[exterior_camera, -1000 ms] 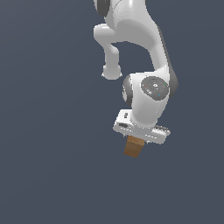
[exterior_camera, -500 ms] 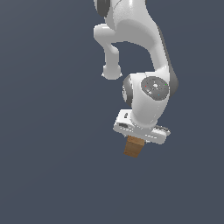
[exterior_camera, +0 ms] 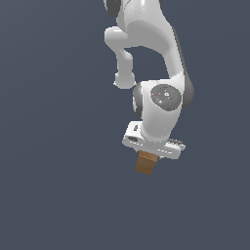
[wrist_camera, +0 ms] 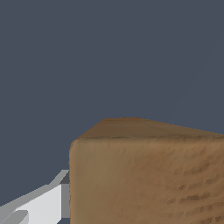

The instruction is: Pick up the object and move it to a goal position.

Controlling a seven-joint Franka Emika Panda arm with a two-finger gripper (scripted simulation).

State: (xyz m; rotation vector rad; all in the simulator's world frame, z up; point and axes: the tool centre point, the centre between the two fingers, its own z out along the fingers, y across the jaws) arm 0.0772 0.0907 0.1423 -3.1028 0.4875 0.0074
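Note:
The object (exterior_camera: 146, 163), a small brown wood-textured cube, pokes out from under the white hand of the arm in the exterior view. My gripper (exterior_camera: 148, 155) sits straight over it, and the cube hides the fingertips there. In the wrist view the object (wrist_camera: 148, 175) is very close and fills much of the picture. One white finger (wrist_camera: 37, 204) lies against its side. The other finger is out of view. The gripper is shut on the object.
Only a plain dark grey-blue surface (exterior_camera: 53, 146) surrounds the arm (exterior_camera: 161, 107) in both views. No other objects, containers or edges show.

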